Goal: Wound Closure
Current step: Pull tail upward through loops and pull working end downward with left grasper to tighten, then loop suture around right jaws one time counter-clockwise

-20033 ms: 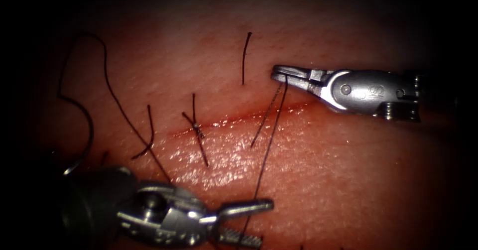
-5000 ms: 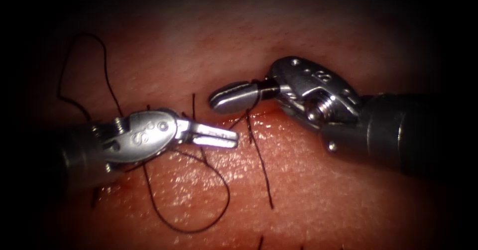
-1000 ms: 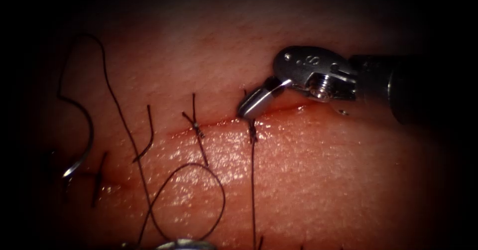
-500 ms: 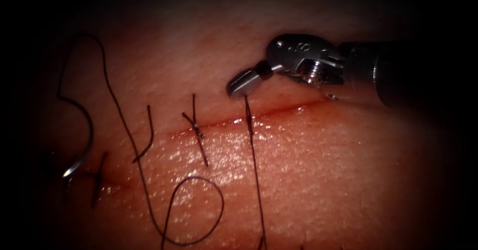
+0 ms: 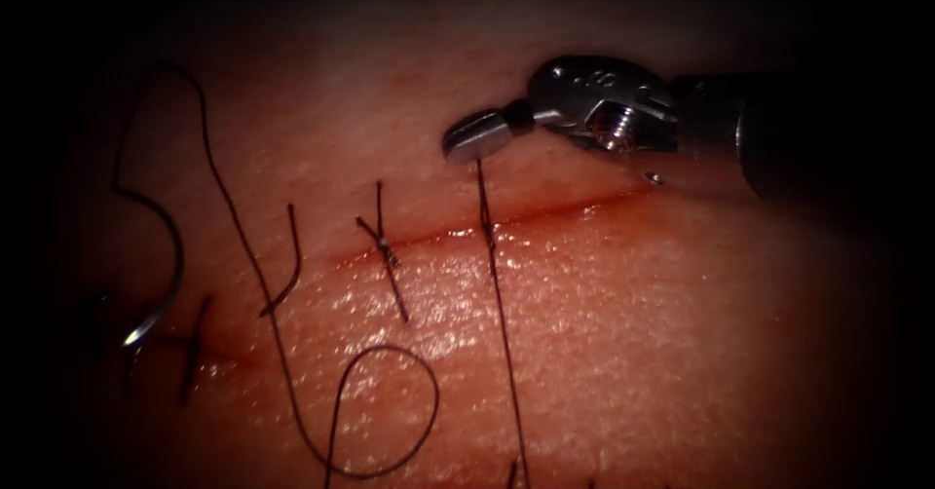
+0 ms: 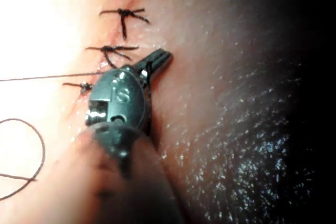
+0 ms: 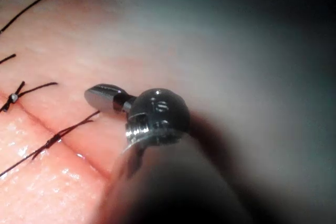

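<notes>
With the right tool (image 5: 477,136) clenched on what appears to be the thread (image 5: 497,284) just above the cut (image 5: 584,205), keep tension even and square to it (needle (image 5: 173,289) lies free on the tissue (image 5: 633,333), far left).

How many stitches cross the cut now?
3: left stitch at the dim end of the cut, knotted middle stitch, third stitch below the right tool. Others may hide in darkness.

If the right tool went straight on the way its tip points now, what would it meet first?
Probably bare tissue left of the tip. The right tool, shut on the thread, points left above the cut; depth is unclear.
</notes>
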Controlling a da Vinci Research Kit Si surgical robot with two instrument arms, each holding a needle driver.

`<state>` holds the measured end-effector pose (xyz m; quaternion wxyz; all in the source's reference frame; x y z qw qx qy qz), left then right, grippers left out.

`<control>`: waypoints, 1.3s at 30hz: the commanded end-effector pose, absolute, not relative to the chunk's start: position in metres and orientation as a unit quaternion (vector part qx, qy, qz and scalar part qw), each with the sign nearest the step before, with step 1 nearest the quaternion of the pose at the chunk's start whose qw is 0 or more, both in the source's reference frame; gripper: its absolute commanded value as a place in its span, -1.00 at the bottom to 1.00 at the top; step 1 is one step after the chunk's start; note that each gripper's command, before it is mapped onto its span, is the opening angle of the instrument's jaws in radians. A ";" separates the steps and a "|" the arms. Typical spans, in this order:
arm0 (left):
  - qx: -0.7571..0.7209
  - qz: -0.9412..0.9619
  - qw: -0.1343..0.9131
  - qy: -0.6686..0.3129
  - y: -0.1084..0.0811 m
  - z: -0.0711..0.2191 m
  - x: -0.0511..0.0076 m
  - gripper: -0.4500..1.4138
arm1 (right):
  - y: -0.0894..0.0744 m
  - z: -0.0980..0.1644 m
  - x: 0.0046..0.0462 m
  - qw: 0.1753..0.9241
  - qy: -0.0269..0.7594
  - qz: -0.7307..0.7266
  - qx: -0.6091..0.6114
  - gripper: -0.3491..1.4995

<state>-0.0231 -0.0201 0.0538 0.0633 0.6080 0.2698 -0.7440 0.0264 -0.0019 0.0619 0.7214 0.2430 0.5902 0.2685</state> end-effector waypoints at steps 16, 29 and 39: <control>0.620 -0.758 0.037 0.199 -0.011 0.048 -0.0199 -1.00 | -0.003 0.055 0.0263 0.664 0.641 0.288 0.254 -0.24; 0.625 -0.769 0.044 0.124 -0.004 0.045 -0.0172 -1.00 | 0.000 0.050 0.0245 0.677 0.679 0.246 0.143 0.91; 0.637 -0.761 0.065 0.098 0.002 0.044 -0.0154 -1.00 | -0.008 0.049 0.0242 0.697 0.679 0.202 0.110 -1.00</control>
